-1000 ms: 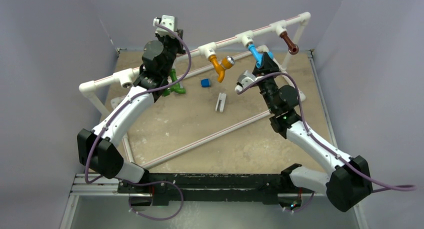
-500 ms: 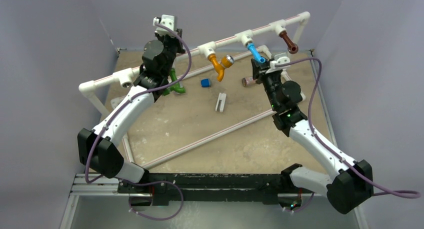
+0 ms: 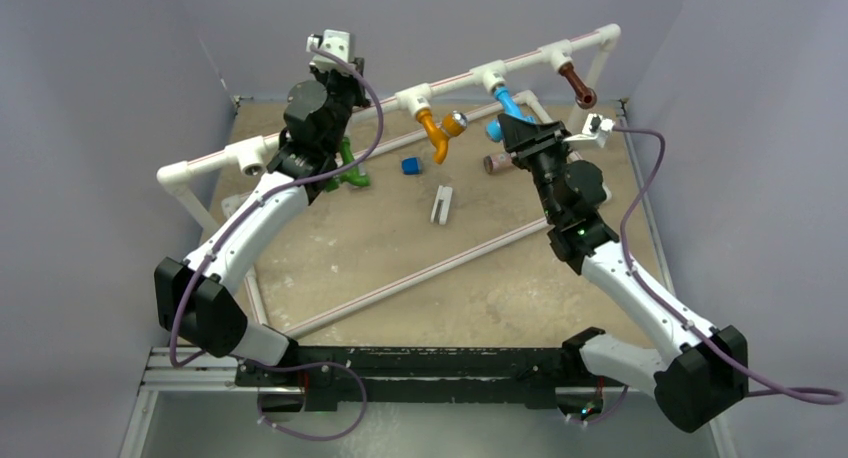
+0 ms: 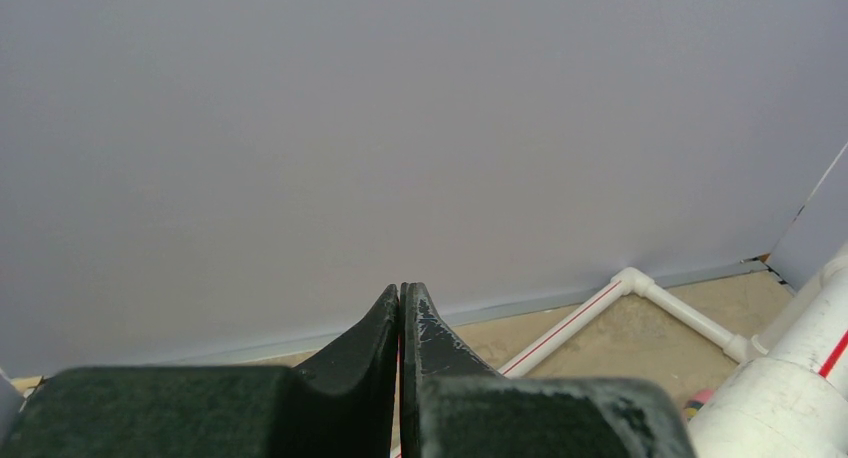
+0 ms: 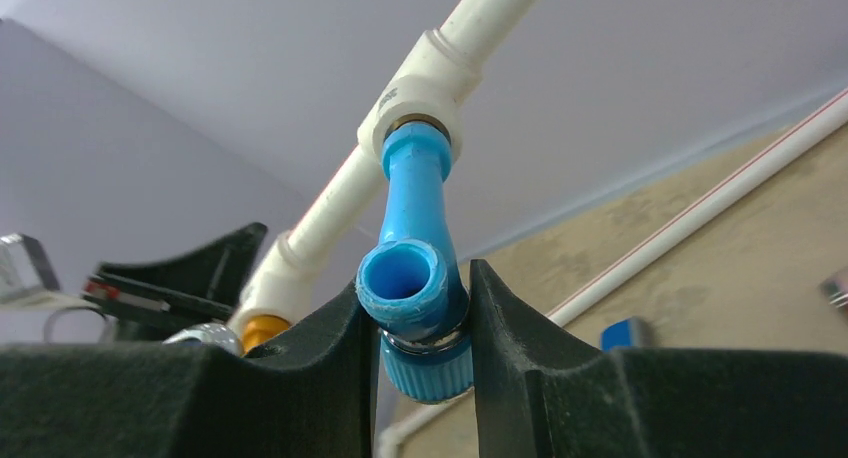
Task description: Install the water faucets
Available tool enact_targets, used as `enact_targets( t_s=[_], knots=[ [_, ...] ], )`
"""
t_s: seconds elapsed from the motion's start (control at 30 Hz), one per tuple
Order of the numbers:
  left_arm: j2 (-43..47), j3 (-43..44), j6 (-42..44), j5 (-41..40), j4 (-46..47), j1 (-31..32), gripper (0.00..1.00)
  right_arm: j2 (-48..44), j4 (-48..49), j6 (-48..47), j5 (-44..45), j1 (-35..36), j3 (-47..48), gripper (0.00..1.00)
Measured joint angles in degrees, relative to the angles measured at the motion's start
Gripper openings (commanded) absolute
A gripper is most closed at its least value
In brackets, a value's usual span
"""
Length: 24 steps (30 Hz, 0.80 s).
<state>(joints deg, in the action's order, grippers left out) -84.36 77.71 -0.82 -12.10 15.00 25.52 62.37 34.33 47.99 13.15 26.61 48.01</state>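
— Blue curved plastic faucet (image 5: 412, 278), where?
— Plugged into a white tee fitting (image 5: 425, 83) on the raised white pipe rail (image 3: 522, 63), spout mouth facing the wrist camera. The right gripper (image 5: 414, 313) clamps it, jaws narrow, one pad on each side of its lower body.
— And the left gripper (image 4: 400, 290)?
— Jaws pressed together with nothing between, pointing at the pale purple back wall (image 4: 400, 128). Top view: can't make out its fingers.
— Hidden stuff?
— A green bent plastic faucet (image 3: 350, 170) hangs from a tee on the raised rail, half covered by the left arm. An orange curved plastic faucet (image 3: 433, 130) hangs from the next tee; only a sliver shows in the right wrist view. A brown curved plastic faucet (image 3: 576, 83) hangs from the last tee, near the side wall.
— Room?
— Tight. The right gripper sits between orange and brown, a silver knob (image 3: 458, 120) just beside it, the rail right above.
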Motion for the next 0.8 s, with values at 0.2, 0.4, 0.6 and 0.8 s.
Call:
enact_targets(
  t_s=[0.2, 0.4, 0.6, 0.8],
  knots=[
    [0.17, 0.0, -0.04, 0.52, -0.07, 0.17, 0.0, -1.31, -3.52, 17.97, 1.14, 0.0, 0.0, 0.13],
    [0.24, -0.11, -0.02, 0.79, -0.17, 0.33, 0.0, -1.79, -5.4, 30.86, 1.38, 0.0, 0.0, 0.26],
    [0.26, -0.28, 0.02, 0.72, -0.17, 0.42, 0.0, -1.79, -5.81, 37.42, 1.33, 0.0, 0.0, 0.39],
    [0.35, -0.37, 0.22, 0.42, -0.13, 0.44, 0.0, -1.77, -4.66, 39.28, 0.72, -0.04, 0.0, 0.59]
  ],
)
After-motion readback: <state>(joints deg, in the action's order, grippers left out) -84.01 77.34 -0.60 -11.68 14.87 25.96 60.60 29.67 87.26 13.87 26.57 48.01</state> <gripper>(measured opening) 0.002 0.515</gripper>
